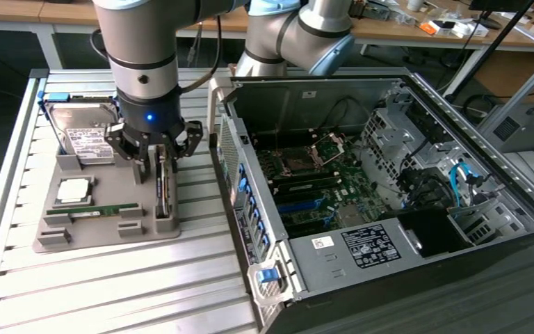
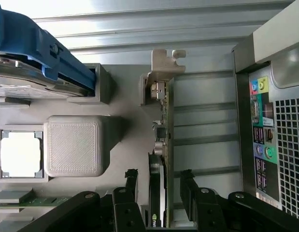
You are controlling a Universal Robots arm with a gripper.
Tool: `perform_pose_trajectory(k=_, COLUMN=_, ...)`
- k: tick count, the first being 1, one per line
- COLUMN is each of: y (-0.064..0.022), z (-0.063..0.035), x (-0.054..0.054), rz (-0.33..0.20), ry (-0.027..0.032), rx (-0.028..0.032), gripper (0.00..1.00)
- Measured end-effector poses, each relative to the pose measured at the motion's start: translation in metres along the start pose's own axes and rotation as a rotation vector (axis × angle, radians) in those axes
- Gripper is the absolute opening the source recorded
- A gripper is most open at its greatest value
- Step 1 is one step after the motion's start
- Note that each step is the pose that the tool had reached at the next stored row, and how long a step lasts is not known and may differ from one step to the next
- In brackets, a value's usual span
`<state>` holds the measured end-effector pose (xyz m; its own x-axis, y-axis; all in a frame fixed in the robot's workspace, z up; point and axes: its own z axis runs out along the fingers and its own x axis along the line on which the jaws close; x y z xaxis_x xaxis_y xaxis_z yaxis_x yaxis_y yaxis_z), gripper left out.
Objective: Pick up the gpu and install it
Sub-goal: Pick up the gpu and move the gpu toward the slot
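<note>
Open claw (image 2: 159, 176) straddles the gpu (image 2: 164, 111), standing on edge in the grey holder (image 1: 109, 236), with clear gaps either side.

Soft, even light from above makes the ribbed bench (image 1: 109, 278) shine pale beside the computer case (image 1: 388, 181), whose inside is dim. Farther from the case, the processor chip (image 2: 21, 153) is burnt out to plain white, and the grey block (image 2: 74, 145) throws a soft shadow toward the case.

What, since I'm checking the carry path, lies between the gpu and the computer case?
Just the gray holder's edge and bare slatted table, seen in both the exterior and wrist views, between the gpu and the computer case.
</note>
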<state>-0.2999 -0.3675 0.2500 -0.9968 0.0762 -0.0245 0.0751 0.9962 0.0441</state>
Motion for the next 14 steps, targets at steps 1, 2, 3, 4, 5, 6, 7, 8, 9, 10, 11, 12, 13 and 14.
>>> perform_pose_trajectory(k=1, y=0.0008, z=0.0013, x=0.0001, rz=0.000, ry=0.0001, rx=0.0001, gripper=0.48)
perform_pose_trajectory(k=2, y=0.0016, z=0.0024, x=0.0002, rz=0.000, ry=0.0001, rx=0.0001, gripper=0.48)
perform_pose_trajectory(k=3, y=0.0024, z=0.0035, x=0.0003, rz=0.000, ry=0.0001, rx=0.0001, gripper=0.48)
perform_pose_trajectory(k=4, y=0.0031, z=0.0044, x=0.0004, rz=0.000, ry=0.0000, rx=0.0000, gripper=0.48)
perform_pose_trajectory(k=5, y=0.0038, z=0.0054, x=0.0005, rz=0.000, ry=0.0000, rx=0.0000, gripper=0.48)
perform_pose_trajectory(k=6, y=0.0043, z=0.0064, x=0.0005, rz=0.000, ry=-0.0001, rx=0.0000, gripper=0.48)
perform_pose_trajectory(k=7, y=0.0048, z=0.0074, x=0.0006, rz=0.000, ry=-0.0001, rx=-0.0001, gripper=0.48)
perform_pose_trajectory(k=8, y=0.0052, z=0.0086, x=0.0006, rz=0.000, ry=0.0000, rx=0.0000, gripper=0.48)
perform_pose_trajectory(k=9, y=0.0053, z=0.0096, x=0.0006, rz=0.000, ry=0.0000, rx=0.0000, gripper=0.48)
perform_pose_trajectory(k=10, y=0.0054, z=0.0105, x=0.0007, rz=0.000, ry=0.0000, rx=0.0000, gripper=0.48)
perform_pose_trajectory(k=11, y=0.0054, z=0.0111, x=0.0008, rz=0.000, ry=0.0001, rx=0.0001, gripper=0.48)
perform_pose_trajectory(k=12, y=0.0054, z=0.0111, x=0.0008, rz=0.000, ry=0.0001, rx=0.0001, gripper=0.48)
perform_pose_trajectory(k=13, y=0.0054, z=0.0111, x=0.0008, rz=0.000, ry=0.0002, rx=0.0001, gripper=0.48)
perform_pose_trajectory(k=14, y=0.0054, z=0.0111, x=0.0007, rz=0.000, ry=0.0001, rx=0.0001, gripper=0.48)
